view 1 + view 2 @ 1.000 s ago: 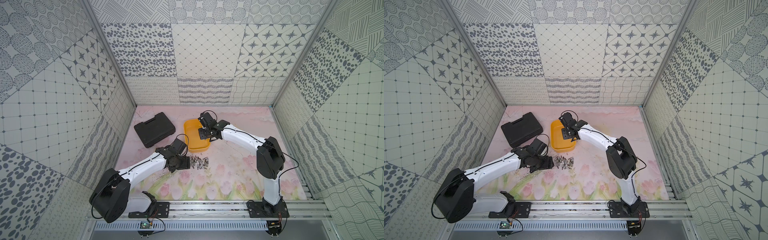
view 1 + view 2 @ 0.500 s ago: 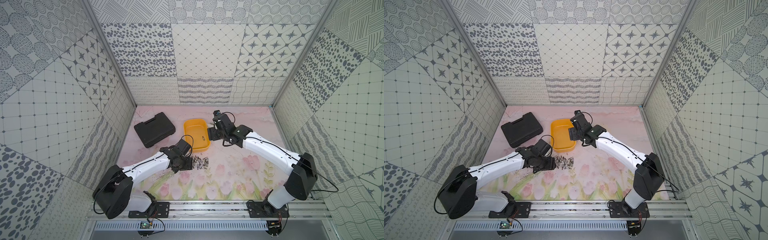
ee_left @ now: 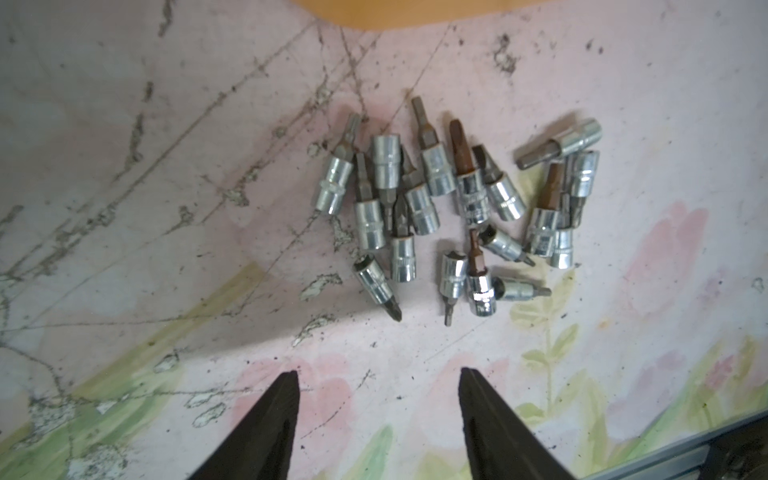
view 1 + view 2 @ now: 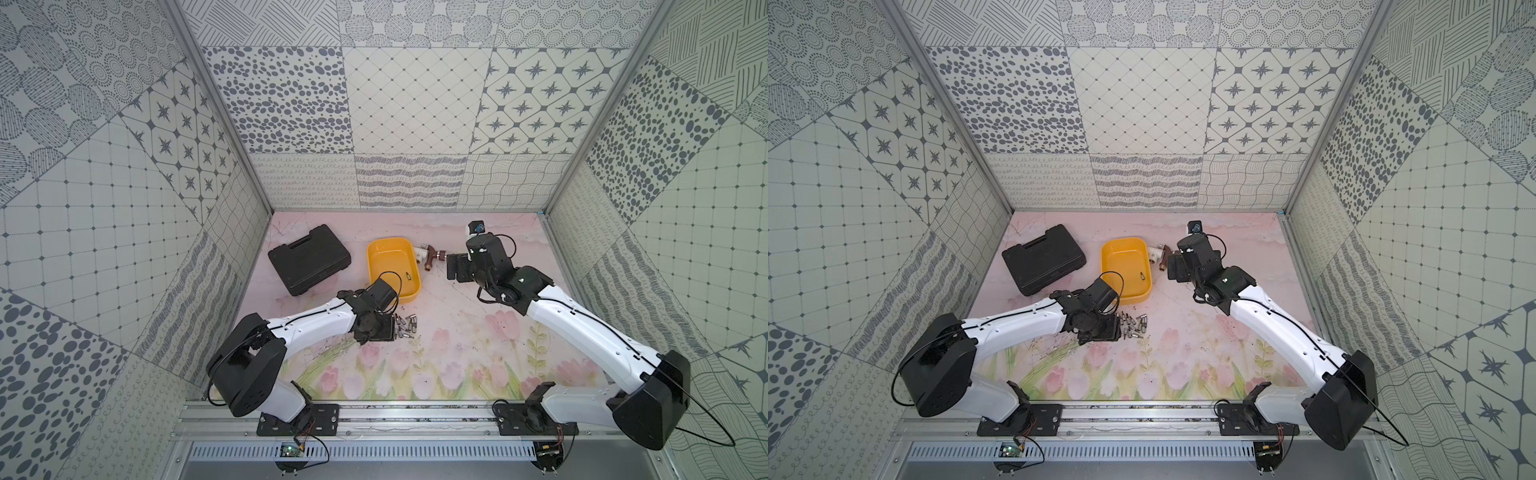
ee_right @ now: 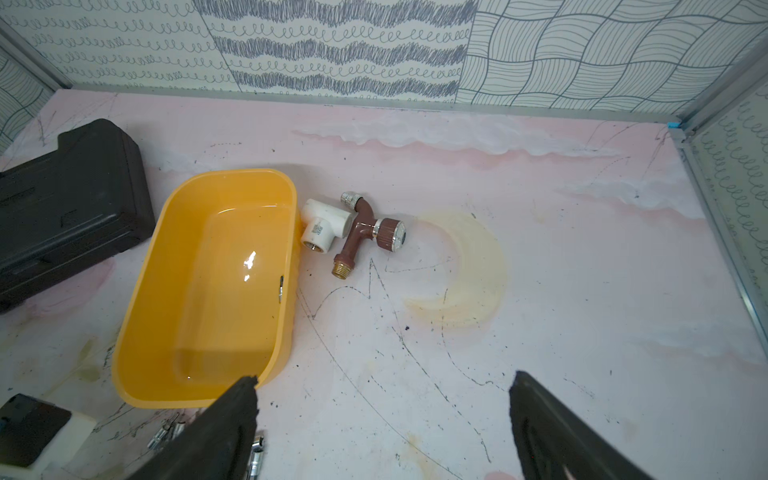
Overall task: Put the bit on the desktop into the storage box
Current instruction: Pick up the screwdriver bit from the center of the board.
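Bits mostly lie heaped on the desktop, just near of the storage box; one bit is inside. My left gripper hangs by the heap, jaws apart, empty; my right gripper, right of the box, likewise.

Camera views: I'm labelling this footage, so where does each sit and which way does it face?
Top views: high above the front rail, looking down on the desktop; both arms show.
Left wrist: on the left arm, facing down at the bits; left pincer open.
Right wrist: on the right arm, facing the back wall past the storage box; right pincer open.
Shared: storage box, in top and right wrist views.
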Motion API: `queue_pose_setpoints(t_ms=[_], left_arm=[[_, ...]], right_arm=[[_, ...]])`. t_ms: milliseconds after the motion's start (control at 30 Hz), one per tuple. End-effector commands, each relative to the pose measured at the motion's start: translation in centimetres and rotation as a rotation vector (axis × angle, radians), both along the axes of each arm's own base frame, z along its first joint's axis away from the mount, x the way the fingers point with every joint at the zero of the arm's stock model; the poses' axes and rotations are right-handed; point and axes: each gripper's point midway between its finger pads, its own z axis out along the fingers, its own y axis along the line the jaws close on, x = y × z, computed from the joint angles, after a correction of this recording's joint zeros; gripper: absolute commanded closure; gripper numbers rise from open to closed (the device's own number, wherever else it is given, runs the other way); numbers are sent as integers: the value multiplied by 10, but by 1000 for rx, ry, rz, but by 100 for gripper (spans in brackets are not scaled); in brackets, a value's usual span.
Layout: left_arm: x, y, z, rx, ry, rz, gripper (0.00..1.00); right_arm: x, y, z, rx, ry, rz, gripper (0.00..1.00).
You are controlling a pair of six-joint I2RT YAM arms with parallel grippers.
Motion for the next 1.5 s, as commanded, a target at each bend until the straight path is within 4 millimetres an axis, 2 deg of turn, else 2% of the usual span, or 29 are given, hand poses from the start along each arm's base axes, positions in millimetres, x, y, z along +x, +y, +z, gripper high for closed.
queue_pose_setpoints(t_ms=[0,500,733,1467], left_arm=[[1,-2,-4,27,15,-13,37],[6,-6,-23,84,58,-27,57],[8,-5,-27,102,53,-29,61],[-1,17,-31,193,61,-30,81]], right_arm=[[3,-10,13,44,-56,-39,3],[6,-15,4,69,-41,-48,3],[7,-14,2,81,-37,-44,4],[8,-18,2,82,-45,-68,3]])
